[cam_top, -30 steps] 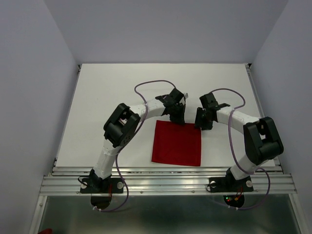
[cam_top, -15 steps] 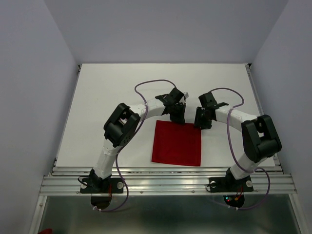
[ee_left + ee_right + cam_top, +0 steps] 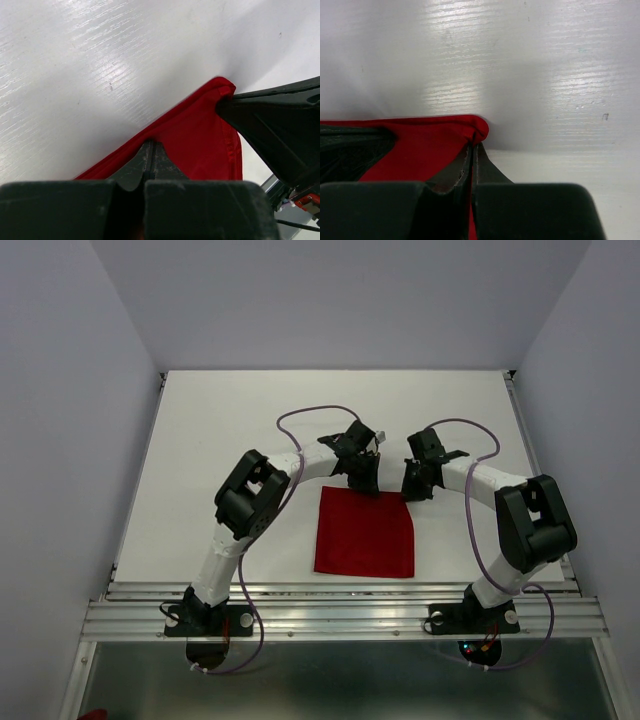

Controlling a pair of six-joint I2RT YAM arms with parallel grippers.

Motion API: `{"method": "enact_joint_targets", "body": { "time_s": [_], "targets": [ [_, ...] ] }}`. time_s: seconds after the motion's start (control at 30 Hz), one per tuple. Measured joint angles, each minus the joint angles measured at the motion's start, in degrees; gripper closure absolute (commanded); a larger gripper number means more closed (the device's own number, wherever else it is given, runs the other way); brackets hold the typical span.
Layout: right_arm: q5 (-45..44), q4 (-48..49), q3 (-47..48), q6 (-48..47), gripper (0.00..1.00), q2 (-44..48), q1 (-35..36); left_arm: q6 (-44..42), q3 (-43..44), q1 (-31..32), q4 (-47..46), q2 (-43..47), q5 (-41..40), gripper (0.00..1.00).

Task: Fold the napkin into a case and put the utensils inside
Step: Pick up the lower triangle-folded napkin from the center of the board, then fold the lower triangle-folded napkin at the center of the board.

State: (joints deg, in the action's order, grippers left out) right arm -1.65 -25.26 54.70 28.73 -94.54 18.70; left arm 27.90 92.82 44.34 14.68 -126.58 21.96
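The red napkin (image 3: 365, 532) lies on the white table, near the middle front. My left gripper (image 3: 364, 485) is shut on its far edge, right of the middle; in the left wrist view the cloth (image 3: 200, 135) is pinched between the closed fingertips (image 3: 151, 148). At the far right corner my right gripper (image 3: 412, 490) is shut on the folded edge of the napkin (image 3: 435, 135), with its tips (image 3: 474, 149) closed around the cloth. The utensils are out of view.
The white table (image 3: 220, 430) stretches behind and to both sides of the cloth. Grey walls close it in on three sides. An aluminium rail (image 3: 340, 615) with both arm bases runs along the near edge.
My right gripper has closed on the napkin's far right corner. The cloth's far edge has shifted slightly, and the left gripper has kept its hold.
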Motion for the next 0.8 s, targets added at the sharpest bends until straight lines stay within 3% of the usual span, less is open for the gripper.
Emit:
{"method": "enact_joint_targets", "body": {
  "time_s": [0.8],
  "targets": [
    [6.62,-0.48,1.9,0.63,0.99,3.04,1.68,0.07,-0.22,-0.2,-2.05,-0.35,0.59,1.0]
  ]
}}
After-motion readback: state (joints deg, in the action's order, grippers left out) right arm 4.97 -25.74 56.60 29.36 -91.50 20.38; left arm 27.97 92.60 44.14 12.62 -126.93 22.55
